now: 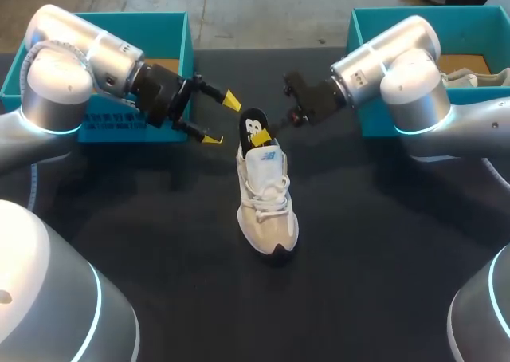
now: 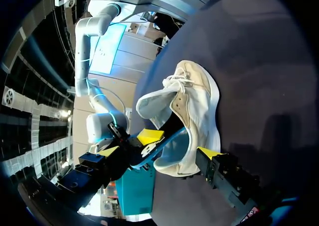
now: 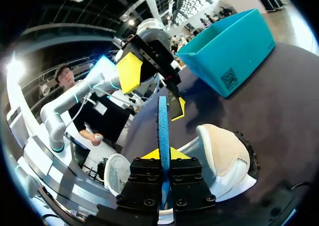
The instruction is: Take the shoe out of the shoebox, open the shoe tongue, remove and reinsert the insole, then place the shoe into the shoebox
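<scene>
White shoe (image 1: 267,206) stood upright at mid-table (image 1: 382,242), toe pointed near; dark insole (image 1: 253,128) clamped edge-on by the right gripper (image 1: 263,137) at the heel opening; left gripper (image 1: 221,120) held spread wide, just left of the heel, nothing grasped

Nothing legible as words or numbers. On the front of the left teal shoebox (image 1: 159,129), pale lines of print (image 1: 111,121), too small to read. On that shoebox's right side wall in the right wrist view, a square black code patch (image 3: 230,79). On the tongue of the white shoe (image 1: 267,206), a small dark logo (image 1: 271,154). On the black insole (image 1: 253,127), a white mark, unreadable.
</scene>
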You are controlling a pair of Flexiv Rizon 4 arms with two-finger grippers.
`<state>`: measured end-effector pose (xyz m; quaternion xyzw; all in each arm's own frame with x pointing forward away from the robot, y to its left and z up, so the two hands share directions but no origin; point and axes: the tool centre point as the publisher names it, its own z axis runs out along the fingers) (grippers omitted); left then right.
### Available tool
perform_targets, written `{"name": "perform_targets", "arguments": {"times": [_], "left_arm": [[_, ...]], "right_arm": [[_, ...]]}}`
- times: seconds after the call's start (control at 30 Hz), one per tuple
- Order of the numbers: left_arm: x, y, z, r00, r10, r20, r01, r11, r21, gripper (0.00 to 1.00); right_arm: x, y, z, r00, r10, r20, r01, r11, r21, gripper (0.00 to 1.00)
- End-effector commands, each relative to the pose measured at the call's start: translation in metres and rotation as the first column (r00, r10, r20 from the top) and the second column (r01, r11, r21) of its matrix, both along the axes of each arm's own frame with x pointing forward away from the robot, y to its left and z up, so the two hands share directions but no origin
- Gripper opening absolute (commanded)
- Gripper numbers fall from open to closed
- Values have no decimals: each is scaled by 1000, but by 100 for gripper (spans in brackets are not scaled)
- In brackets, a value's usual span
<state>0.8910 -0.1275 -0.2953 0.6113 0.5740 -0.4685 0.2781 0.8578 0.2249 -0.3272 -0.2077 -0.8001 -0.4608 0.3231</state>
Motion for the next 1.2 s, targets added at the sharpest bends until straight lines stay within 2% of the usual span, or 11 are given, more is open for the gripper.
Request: {"name": "perform_targets", "arguments": {"times": [0.03,0.53,0.9,0.93,0.97,1.2], "left_arm": [[-1,0,0,1000,2,2,-2,1000,1,100],[-1,0,0,1000,2,2,-2,1000,1,100],[-1,0,0,1000,2,2,-2,1000,1,100],[-1,0,0,1000,2,2,-2,1000,1,100],[-1,0,0,1000,2,2,-2,1000,1,100],[-1,0,0,1000,2,2,-2,1000,1,100]], "right_arm": [[0,4,-10,1000,9,-15,-9,1000,10,0],[-28,4,-22,997,18,-73,-19,1000,-11,0],[-31,5,-21,997,13,-83,-15,1000,-22,0],[-29,4,-20,997,9,-75,-11,1000,-23,18],[-28,3,-19,998,6,-68,-8,1000,-26,22],[-20,4,-8,1000,1,-28,-2,999,-38,33]]}}
